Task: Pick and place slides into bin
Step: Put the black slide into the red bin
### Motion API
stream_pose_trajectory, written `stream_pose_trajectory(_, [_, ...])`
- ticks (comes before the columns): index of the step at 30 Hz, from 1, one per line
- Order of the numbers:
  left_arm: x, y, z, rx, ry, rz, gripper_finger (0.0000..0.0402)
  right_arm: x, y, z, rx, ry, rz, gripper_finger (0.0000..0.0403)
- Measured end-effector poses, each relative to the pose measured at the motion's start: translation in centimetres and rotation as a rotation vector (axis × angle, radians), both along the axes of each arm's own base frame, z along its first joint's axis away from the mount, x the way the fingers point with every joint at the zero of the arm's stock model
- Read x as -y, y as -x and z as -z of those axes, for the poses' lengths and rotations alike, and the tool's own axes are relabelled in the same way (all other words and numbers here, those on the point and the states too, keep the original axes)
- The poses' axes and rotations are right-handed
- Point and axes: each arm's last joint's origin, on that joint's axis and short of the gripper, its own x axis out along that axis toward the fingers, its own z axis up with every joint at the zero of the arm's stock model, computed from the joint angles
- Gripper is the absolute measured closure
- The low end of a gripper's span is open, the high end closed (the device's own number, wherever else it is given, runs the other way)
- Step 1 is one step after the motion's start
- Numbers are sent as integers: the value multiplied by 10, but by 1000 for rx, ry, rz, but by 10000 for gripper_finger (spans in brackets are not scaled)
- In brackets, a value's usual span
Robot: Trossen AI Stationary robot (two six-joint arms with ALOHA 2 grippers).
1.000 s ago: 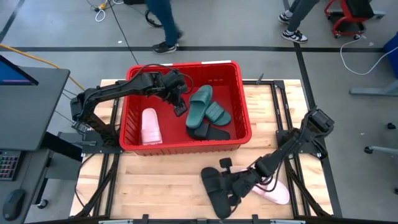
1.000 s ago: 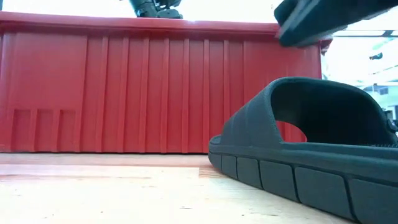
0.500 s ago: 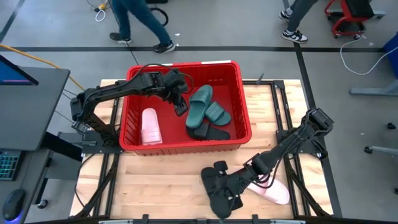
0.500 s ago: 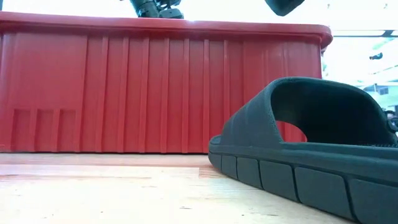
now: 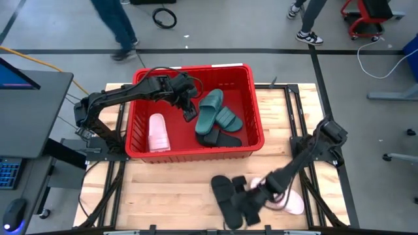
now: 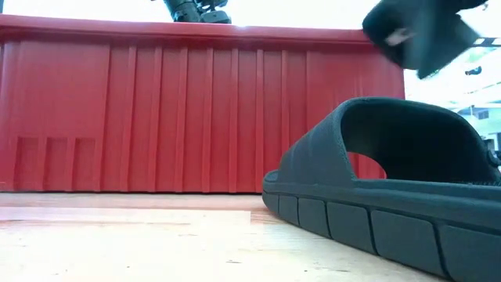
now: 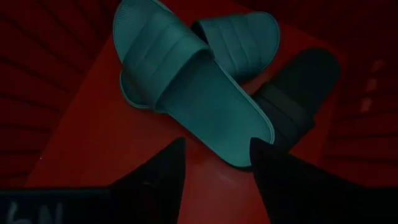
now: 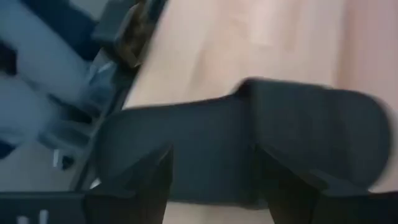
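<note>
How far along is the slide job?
Four of six are in the bin: one pink slide, two green slides, one black slide. The right claw is open over the black slide on the table, not gripping. A second pink slide remains. The left claw is open inside the bin.

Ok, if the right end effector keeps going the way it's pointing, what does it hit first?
Most likely the black slide: it fills the space just ahead of the open right end effector. Depth is unclear.
</note>
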Motion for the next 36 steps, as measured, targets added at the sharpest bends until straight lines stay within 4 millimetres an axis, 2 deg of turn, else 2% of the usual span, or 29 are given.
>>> stream_pose_trajectory(4, [0,0,0,-10,-23,37,218,-27,12,8,63,97,-33,174])
stream_pose_trajectory(10, [0,0,0,-10,-25,39,223,-38,18,35,145,336,51,180])
stream_pose_trajectory(14, [0,0,0,-10,-25,39,223,-33,13,52,166,488,92,180])
stream_pose_trajectory(18, [0,0,0,-10,-24,39,225,-25,7,53,187,550,111,180])
stream_pose_trajectory(25, [0,0,0,-11,-24,39,225,-29,15,24,246,534,59,186])
stream_pose_trajectory(29, [0,0,0,-11,-25,40,229,-26,15,16,278,632,3,194])
stream_pose_trajectory(36, [0,0,0,-11,-24,39,224,-1,-12,46,160,739,-65,196])
